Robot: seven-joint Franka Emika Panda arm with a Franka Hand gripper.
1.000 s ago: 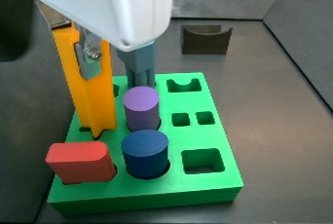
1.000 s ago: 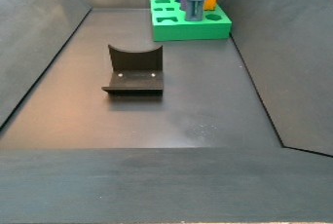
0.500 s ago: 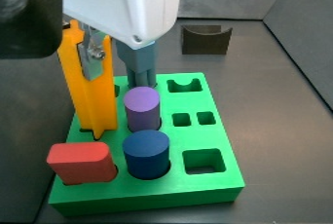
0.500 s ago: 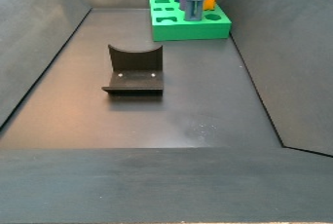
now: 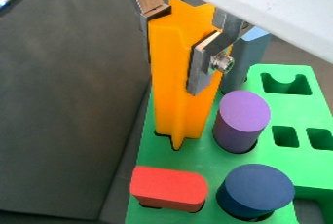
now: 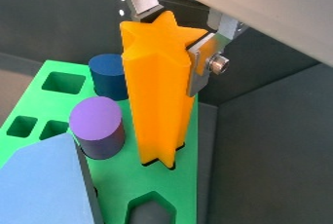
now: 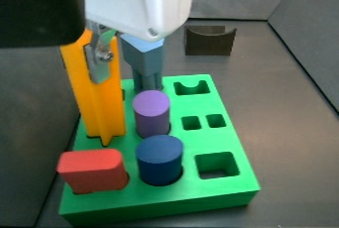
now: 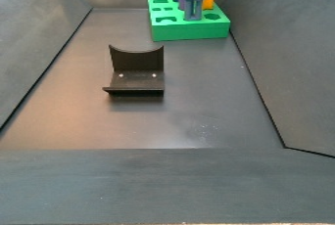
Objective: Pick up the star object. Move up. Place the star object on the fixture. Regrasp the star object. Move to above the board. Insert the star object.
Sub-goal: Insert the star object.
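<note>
From my station the biggest thing in view is the dark tabletop [image 8: 183,112], with the board [image 7: 225,192] at its far end and the fixture [image 8: 135,72] standing empty, well apart from it, in a side view. On the board sit a purple cylinder [image 7: 151,112], a dark blue cylinder [image 7: 162,159], a red block [image 7: 91,171] and a light-blue peg [image 7: 147,68].

The star object [image 5: 181,77] stands upright with its lower end in the star hole at the board's edge. Against the frames from a second ago, the side view shows it sitting at the same height and the arm's white housing shifted over, and I judge the insertion is under way, nearly seated.

The end effector [image 5: 182,43] is clamped on the star object near its top; a silver finger plate [image 5: 208,57] presses one flank in both wrist views.

I read this as the last step: keep pushing straight down, then let go. The risk is a point of the star binding on the hole's edge if the peg tilts.
</note>
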